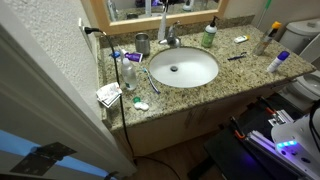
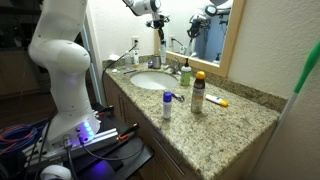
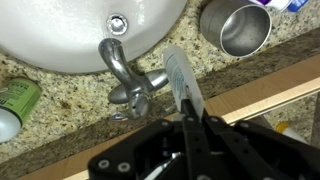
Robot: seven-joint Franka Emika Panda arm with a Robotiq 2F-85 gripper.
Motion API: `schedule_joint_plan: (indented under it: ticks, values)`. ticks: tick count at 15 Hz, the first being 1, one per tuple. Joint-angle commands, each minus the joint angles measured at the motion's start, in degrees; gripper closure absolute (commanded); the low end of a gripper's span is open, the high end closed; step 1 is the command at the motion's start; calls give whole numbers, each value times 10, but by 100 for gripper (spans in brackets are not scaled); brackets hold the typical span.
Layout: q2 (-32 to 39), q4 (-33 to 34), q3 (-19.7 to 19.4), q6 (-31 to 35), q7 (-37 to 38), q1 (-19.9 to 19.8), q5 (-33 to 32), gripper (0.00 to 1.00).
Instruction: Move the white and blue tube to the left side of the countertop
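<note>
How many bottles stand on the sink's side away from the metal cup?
3: green bottle beside the faucet, tall yellow-capped bottle and short blue-capped bottle farther along. Others may be hidden.

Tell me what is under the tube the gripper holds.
In the wrist view, speckled countertop lies under the tube, with the faucet close beside. The tube hides the strip directly beneath it, and the gripper covers its held end.

There is one counter [image 2: 240,120] with one sink [image 1: 195,72], one faucet [image 3: 125,80], one metal cup [image 3: 235,28] and one white and blue tube [image 3: 183,80]. Three bottles are certain: one green bottle [image 2: 185,73], one brown bottle [image 2: 198,92] and one white bottle [image 2: 167,104] with a blue cap. Possibly a fourth bottle [image 1: 128,72] stands at the cluttered end, too small to be sure.
</note>
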Motion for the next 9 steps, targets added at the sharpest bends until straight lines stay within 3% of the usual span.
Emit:
schedule_joint_plan:
  ticks: [1,2,9]
  values:
    - [74,116,-28,-35,20,33,10,99]
    - [43,54,-29,-7,6,28,12,96]
    - [131,135,-48,-23,27,51,12,99]
